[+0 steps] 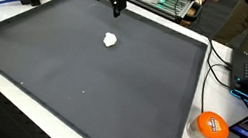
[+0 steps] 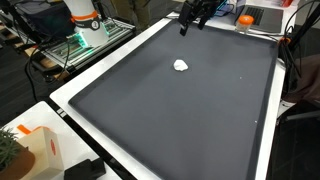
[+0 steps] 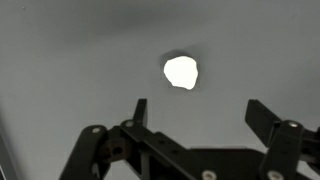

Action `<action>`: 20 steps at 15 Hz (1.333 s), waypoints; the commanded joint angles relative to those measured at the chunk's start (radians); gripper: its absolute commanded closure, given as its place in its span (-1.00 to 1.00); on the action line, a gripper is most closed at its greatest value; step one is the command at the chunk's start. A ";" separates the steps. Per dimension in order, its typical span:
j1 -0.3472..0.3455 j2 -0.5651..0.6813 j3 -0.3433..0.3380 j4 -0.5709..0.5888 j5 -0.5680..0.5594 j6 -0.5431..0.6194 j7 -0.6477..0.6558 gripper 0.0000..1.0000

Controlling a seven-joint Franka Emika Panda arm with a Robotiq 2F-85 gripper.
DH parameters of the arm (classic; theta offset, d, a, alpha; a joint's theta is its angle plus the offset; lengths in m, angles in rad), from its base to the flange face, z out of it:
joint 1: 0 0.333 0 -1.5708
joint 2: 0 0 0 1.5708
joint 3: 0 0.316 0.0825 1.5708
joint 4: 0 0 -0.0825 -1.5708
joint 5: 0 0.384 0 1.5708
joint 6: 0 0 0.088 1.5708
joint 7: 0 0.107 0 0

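Claw (image 1: 116,12) is spread wide and holds nothing, hanging over the mat (image 1: 81,82) close to the edge on the arm's side. The wad (image 3: 181,71) sits alone on the mat near that same edge, well away from the corners, and in the wrist view it is just ahead of the fingertips (image 3: 140,105), slightly off the mid-line. I'd centre it between the fingers first, drop straight down until the tips nearly graze the mat, then close slowly. It looks light and crumpled, so a skewed approach would likely flick it away.
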 commanded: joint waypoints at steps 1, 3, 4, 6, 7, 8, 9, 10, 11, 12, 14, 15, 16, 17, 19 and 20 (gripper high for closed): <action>0.018 0.038 -0.025 0.054 0.000 -0.040 -0.004 -1.00; 0.012 0.090 -0.028 0.131 0.006 -0.131 -0.038 -1.00; 0.001 0.122 -0.023 0.178 0.023 -0.175 -0.092 -1.00; -0.005 0.188 -0.023 0.284 0.034 -0.268 -0.155 -1.00; -0.007 0.218 -0.022 0.330 0.038 -0.298 -0.178 -1.00; -0.006 0.254 -0.023 0.382 0.039 -0.324 -0.194 -1.00; -0.006 0.294 -0.023 0.438 0.042 -0.361 -0.211 -1.00; -0.007 0.338 -0.025 0.496 0.052 -0.411 -0.211 -1.00; -0.004 0.380 -0.030 0.551 0.051 -0.468 -0.203 -1.00; -0.003 0.421 -0.034 0.605 0.055 -0.512 -0.193 -1.00; -0.007 0.493 -0.039 0.696 0.069 -0.572 -0.175 -1.00; -0.010 0.524 -0.041 0.736 0.079 -0.588 -0.170 -1.00; -0.014 0.554 -0.042 0.771 0.092 -0.598 -0.169 -1.00; -0.018 0.582 -0.043 0.805 0.102 -0.607 -0.168 -1.00; -0.025 0.635 -0.045 0.869 0.117 -0.637 -0.164 -1.00; -0.027 0.662 -0.047 0.901 0.122 -0.656 -0.160 -1.00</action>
